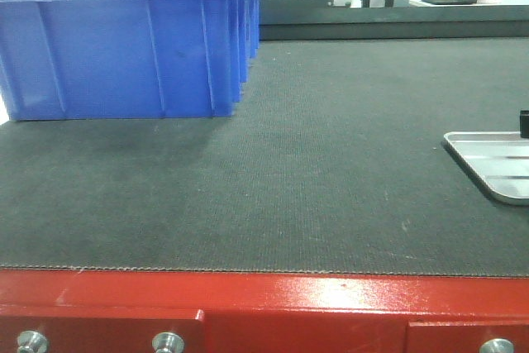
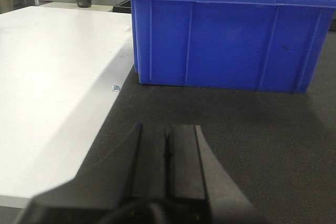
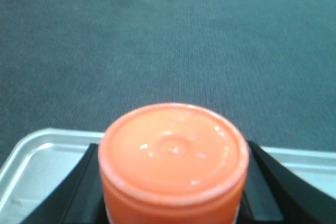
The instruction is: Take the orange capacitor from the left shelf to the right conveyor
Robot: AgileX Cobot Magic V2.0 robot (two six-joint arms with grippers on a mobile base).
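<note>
Landmark = blue bin (image 1: pixel 132 47), back-left on the right conveyor (image 1: pixel 314 171).

- Bin walls tall, block any low pass across that corner; over the rim is the only way.
- Belt in front of bin + to its right: bare, wide free lane to the red frame (image 1: pixel 264 307) at near edge.
- Far right of bin: silver tray (image 1: pixel 494 163) flat on belt, low rim, right end effector's fingertip at its back edge.
- Left of bin: white bench (image 2: pixel 47 87) abuts the belt, surface free near bin.
- Left end effector (image 2: pixel 168 153) fingers together, low over belt in front of bin, gap between them closed.
- Right end effector (image 3: pixel 173 187) over tray's far edge w/ orange capacitor (image 3: pixel 173 156); belt beyond unobstructed.
</note>
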